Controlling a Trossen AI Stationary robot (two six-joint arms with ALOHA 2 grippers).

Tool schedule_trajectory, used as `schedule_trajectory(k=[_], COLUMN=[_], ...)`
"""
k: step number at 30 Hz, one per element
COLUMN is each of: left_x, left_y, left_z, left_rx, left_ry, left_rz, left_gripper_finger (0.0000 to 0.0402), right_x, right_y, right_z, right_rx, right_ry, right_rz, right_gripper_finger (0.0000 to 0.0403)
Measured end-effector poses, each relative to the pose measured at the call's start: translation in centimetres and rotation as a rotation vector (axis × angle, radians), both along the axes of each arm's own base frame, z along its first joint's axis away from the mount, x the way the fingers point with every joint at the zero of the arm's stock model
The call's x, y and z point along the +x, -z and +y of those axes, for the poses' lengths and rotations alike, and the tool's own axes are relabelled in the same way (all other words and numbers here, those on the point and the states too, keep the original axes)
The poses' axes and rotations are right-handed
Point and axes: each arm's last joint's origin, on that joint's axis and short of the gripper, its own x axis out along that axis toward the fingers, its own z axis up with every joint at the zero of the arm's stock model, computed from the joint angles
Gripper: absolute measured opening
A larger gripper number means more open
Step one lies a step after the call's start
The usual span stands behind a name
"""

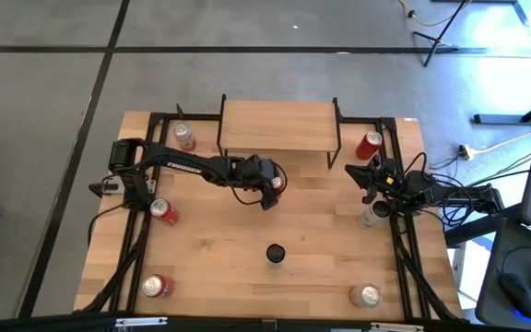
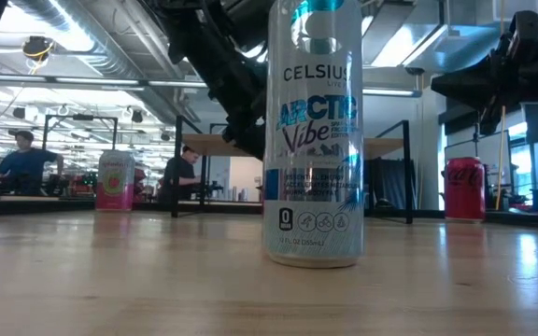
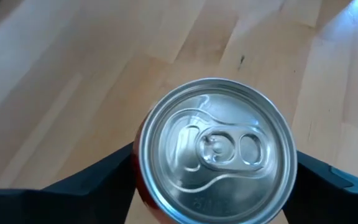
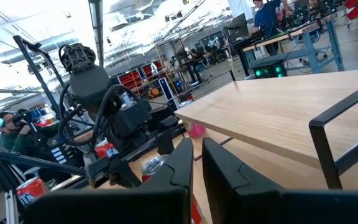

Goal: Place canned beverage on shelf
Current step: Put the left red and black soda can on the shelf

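Observation:
The shelf (image 1: 279, 127), a low light-wood board on black legs, stands at the table's far middle. My left gripper (image 1: 273, 187) is just in front of it, shut on a red can (image 1: 278, 183). The can's silver top fills the left wrist view (image 3: 216, 149). In the low view a tall Celsius can (image 2: 312, 131) hides this can. My right gripper (image 1: 351, 170) waits shut and empty at the table's right, near a red can (image 1: 369, 145). Its fingers (image 4: 185, 163) point toward the shelf (image 4: 278, 106). My left gripper pinches the red can's side wall (image 3: 139, 186) just under its rim, one finger (image 3: 98, 180) on each side. The fingers come from the table's left, slanting down. The can stands upright, top up. Whether its base rests on the table does not show.
Other cans stand around the table: a pale one at the far left (image 1: 184, 136), red ones on the left (image 1: 163, 211) and near left (image 1: 158, 286), a silver one on the right (image 1: 372, 214), one near right (image 1: 367, 295), and the Celsius can (image 1: 275, 253) in the near middle.

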Motion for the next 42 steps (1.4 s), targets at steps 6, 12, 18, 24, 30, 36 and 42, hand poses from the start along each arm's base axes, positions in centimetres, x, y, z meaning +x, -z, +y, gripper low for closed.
schedule_trajectory(k=[6,12,18,24,30,36,42], left_x=[-0.1,-1.0,-4.0,-8.5,-12.3,-13.8,-14.1], left_y=[-0.2,-2.3,-8.0,-13.9,-17.7,-21.0,-22.1], left_z=[0.0,-0.2,-0.3,0.4,2.1,4.7,8.7], left_rx=[-0.02,-0.054,-0.066,-0.004,0.076,0.14,0.171], left_ry=[-0.006,-0.021,-0.02,-0.069,-0.179,-0.233,-0.291], left_rz=[-0.007,-0.041,-0.158,-0.316,-0.372,-0.251,-0.183], left_gripper_finger=[0.0271,0.0271,0.0271,0.0272,0.0273,0.0273,0.0274], right_x=[0.0,0.0,0.0,0.0,-0.1,-0.1,-0.1], right_y=[0.0,0.1,0.1,0.2,0.2,0.2,0.2], right_z=[0.0,-0.1,-0.1,-0.1,-0.2,-0.3,-0.3], right_rx=[0.001,0.002,0.002,0.003,0.01,0.053,0.063], right_ry=[0.007,0.019,0.019,0.027,0.089,0.103,0.108], right_rz=[0.002,0.011,0.014,0.017,0.016,-0.002,-0.005], right_gripper_finger=[0.0024,0.0024,0.0024,0.0024,0.0024,0.0024,0.0024])
